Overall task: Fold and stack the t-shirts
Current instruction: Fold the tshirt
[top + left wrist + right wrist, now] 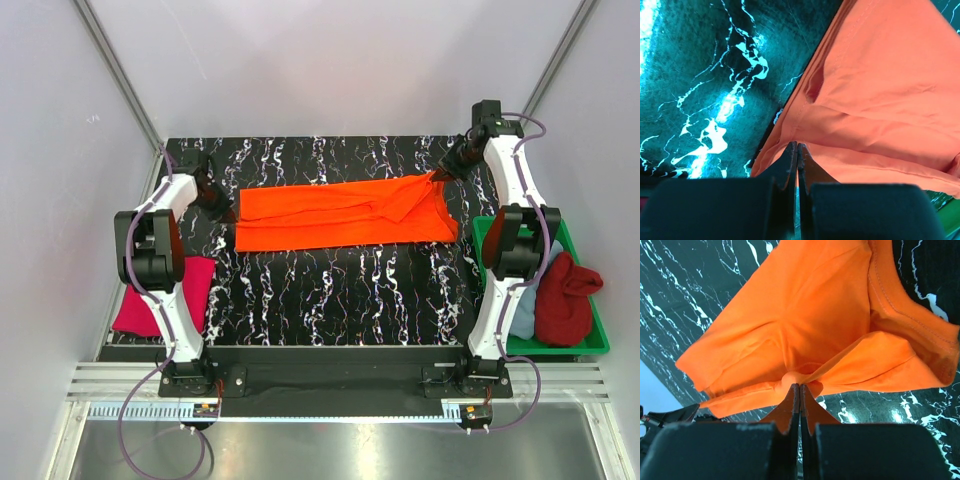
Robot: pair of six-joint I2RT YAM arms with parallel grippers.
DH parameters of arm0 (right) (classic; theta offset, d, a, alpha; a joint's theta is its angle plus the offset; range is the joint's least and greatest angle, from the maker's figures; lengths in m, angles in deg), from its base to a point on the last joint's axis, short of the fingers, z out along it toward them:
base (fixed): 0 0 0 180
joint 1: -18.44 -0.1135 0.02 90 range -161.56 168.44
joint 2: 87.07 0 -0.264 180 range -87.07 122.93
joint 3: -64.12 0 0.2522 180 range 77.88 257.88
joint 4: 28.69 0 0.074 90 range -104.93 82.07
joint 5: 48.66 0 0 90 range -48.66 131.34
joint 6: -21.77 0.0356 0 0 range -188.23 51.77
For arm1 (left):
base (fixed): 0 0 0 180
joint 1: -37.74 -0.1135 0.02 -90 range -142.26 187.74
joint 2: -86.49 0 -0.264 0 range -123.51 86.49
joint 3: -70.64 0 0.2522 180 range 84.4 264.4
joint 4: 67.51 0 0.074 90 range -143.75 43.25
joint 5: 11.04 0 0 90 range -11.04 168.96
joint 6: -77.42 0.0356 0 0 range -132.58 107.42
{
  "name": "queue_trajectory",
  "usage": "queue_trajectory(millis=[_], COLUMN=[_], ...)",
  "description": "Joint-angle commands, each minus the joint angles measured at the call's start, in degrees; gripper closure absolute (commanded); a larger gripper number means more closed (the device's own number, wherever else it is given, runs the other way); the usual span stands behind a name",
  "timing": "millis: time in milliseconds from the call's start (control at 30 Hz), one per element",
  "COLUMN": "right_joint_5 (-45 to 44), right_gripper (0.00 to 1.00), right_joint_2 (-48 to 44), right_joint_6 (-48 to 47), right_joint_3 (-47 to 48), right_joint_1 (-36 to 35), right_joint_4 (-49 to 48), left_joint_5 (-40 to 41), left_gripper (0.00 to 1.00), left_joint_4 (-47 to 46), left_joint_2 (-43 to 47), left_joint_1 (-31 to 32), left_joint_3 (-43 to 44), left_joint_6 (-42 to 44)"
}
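Note:
The bright orange t-shirt [340,215] lies stretched as a long folded band across the black marbled table [330,290]. My left gripper [222,208] is shut on its left end; in the left wrist view the closed gripper [797,145] pinches the orange t-shirt's hem [865,100]. My right gripper [441,175] is shut on the right end, lifting it slightly; in the right wrist view the closed gripper [800,386] holds a bunched fold of the orange t-shirt [805,315]. A magenta-pink t-shirt [190,290] lies at the table's left edge. Dark red [565,300] and light blue [525,312] t-shirts sit in the tray.
A green plastic tray [592,338] stands off the table's right side, beside the right arm. White walls and metal frame posts close in the back and sides. The arm bases are bolted at the near edge.

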Motion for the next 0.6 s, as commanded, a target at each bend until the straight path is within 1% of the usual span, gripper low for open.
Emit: queue_trajectory(millis=[0, 133, 367, 567], right_joint_5=[2.7, 2.6, 2.5, 2.9], right_gripper=[1.00, 1.00, 1.00, 1.00], right_joint_2=[-1.8, -1.6, 3.0, 6.6], right_joint_6=[0.3, 0.5, 0.5, -0.1], right_joint_3=[0.2, 0.9, 7.9, 9.8], right_joint_1=[0.5, 0.6, 1.8, 2.0], right_joint_4=[0.6, 0.5, 1.8, 2.6], left_joint_5=[-0.4, -0.5, -1.1, -2.0], left_gripper=[1.00, 1.00, 1.00, 1.00], left_joint_4=[-0.4, -0.6, -1.0, -1.0], left_joint_2=[1.9, 1.4, -1.3, -3.0], left_joint_1=[-0.8, -0.8, -0.7, -0.7], left_joint_3=[-0.2, -0.1, 2.6, 3.7], left_joint_6=[-0.3, -0.8, -1.3, -1.3])
